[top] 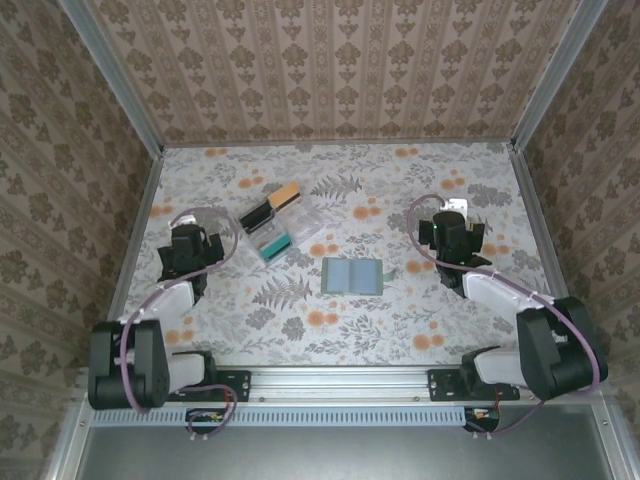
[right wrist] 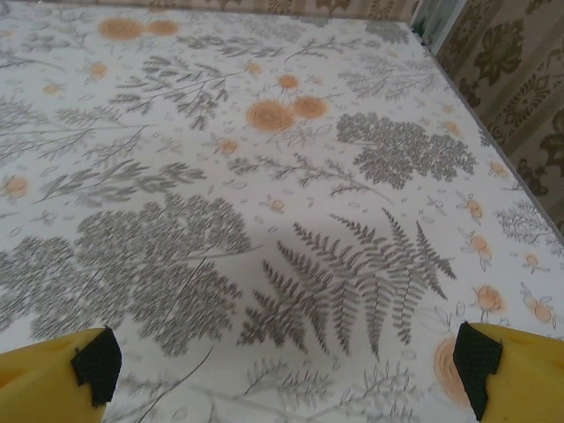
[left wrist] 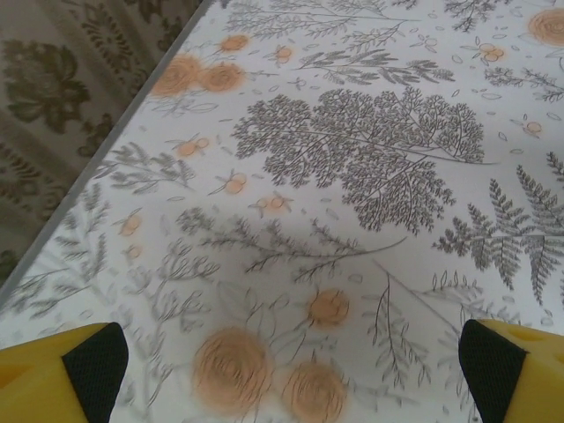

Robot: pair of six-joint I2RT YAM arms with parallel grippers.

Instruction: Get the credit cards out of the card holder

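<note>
The card holder (top: 353, 276) lies opened flat near the middle of the table, its blue-grey two-panel inside facing up. No credit cards can be made out; a thin pale sliver shows at its right edge, and I cannot tell what it is. My left gripper (top: 190, 243) hovers well to the holder's left, and in the left wrist view it (left wrist: 291, 374) is open over bare floral cloth. My right gripper (top: 455, 233) is to the holder's upper right, also open (right wrist: 286, 374), with nothing between its fingers.
A clear plastic box (top: 288, 236) with a teal item and a black-and-orange block (top: 272, 205) sit behind and left of the holder. Metal rails and patterned walls (top: 60, 180) enclose the table on three sides.
</note>
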